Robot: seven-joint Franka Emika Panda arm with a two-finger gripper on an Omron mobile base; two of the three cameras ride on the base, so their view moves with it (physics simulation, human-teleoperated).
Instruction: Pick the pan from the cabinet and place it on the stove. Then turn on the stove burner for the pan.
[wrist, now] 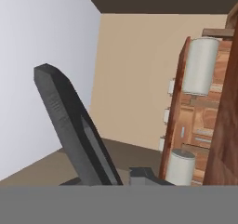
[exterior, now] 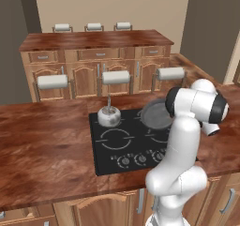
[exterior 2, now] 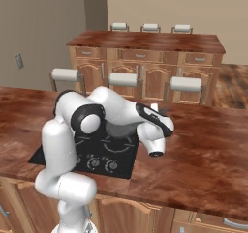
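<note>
The dark grey pan (exterior: 156, 113) is held above the back right of the black stove (exterior: 117, 147), partly behind my arm. From the right side the pan (exterior 2: 120, 129) peeks out under my forearm. Its long dark handle (wrist: 69, 121) rises slanted across the hand view, and my gripper (wrist: 109, 177) is shut on the pan by the handle's base, with one fingertip (wrist: 144, 174) beside it. In the right base view my hand (exterior 2: 156, 123) hovers at the stove's right edge. Wooden cabinets are in view.
A small silver kettle (exterior: 108, 116) stands on the stove's back left ring. A row of grey knobs (exterior: 133, 160) runs along the stove's front. Behind the wooden counter (exterior: 42, 140) stand white-seated stools (exterior: 116, 77) and an island of low cabinets (exterior: 96, 54).
</note>
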